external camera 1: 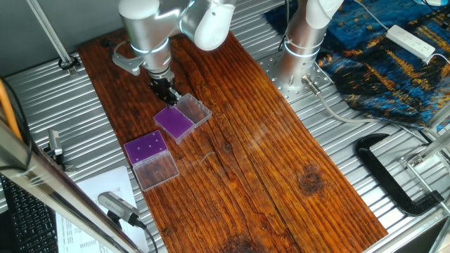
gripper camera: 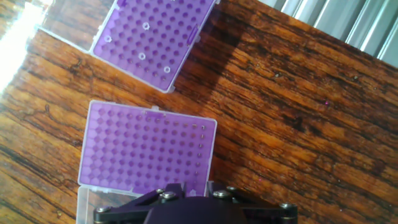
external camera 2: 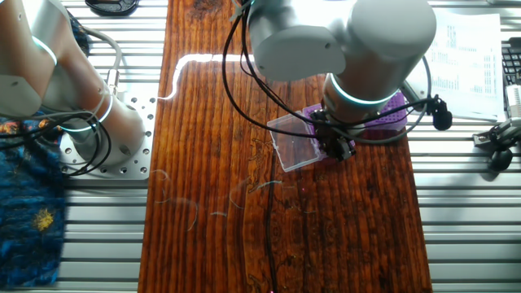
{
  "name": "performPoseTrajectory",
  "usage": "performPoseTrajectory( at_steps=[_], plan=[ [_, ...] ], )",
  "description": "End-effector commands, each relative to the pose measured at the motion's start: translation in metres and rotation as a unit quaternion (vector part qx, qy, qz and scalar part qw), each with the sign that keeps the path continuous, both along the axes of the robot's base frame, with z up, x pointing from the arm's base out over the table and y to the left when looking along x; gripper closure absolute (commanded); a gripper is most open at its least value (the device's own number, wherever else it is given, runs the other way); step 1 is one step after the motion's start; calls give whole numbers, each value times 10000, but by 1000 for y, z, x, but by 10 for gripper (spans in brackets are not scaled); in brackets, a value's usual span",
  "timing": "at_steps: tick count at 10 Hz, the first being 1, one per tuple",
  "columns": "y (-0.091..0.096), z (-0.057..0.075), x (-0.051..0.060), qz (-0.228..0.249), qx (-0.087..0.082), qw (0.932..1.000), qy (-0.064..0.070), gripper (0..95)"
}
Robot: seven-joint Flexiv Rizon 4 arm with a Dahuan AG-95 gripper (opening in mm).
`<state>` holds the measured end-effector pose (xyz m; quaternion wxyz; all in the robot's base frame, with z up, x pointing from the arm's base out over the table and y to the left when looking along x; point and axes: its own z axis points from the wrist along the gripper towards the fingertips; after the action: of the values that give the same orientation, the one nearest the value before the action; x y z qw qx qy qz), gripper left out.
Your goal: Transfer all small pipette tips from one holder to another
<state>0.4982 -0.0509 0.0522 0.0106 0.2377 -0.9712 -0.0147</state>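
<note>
Two purple grid holders lie on the wooden board. In the hand view the far holder [gripper camera: 155, 34] carries several small pipette tips [gripper camera: 142, 56], seen as pale rings. The near holder [gripper camera: 146, 152] shows only empty holes. My gripper [gripper camera: 194, 186] hangs just above the near holder's edge, and only its dark body and finger bases show at the bottom of the frame. In one fixed view the gripper [external camera 1: 165, 90] is over the far end of the holder [external camera 1: 173, 121] with its clear lid [external camera 1: 193, 109] open. The holder with tips [external camera 1: 146, 147] lies nearer the camera. The arm hides most of both holders in the other fixed view.
A clear box part [external camera 1: 156, 171] lies against the holder with tips. A second robot base [external camera 1: 302, 49] stands at the board's far side, with a blue cloth [external camera 1: 394, 63] beyond. A black clamp [external camera 1: 394, 176] lies right of the board. Papers [external camera 1: 98, 190] lie at the left.
</note>
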Motion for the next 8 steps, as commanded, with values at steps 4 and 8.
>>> performPoseTrajectory(
  at_steps=[4,8],
  plan=[
    [-4,15,1,7,43,10000,2,950],
    [-6,42,19,94,178,9998,-8,950]
  ],
)
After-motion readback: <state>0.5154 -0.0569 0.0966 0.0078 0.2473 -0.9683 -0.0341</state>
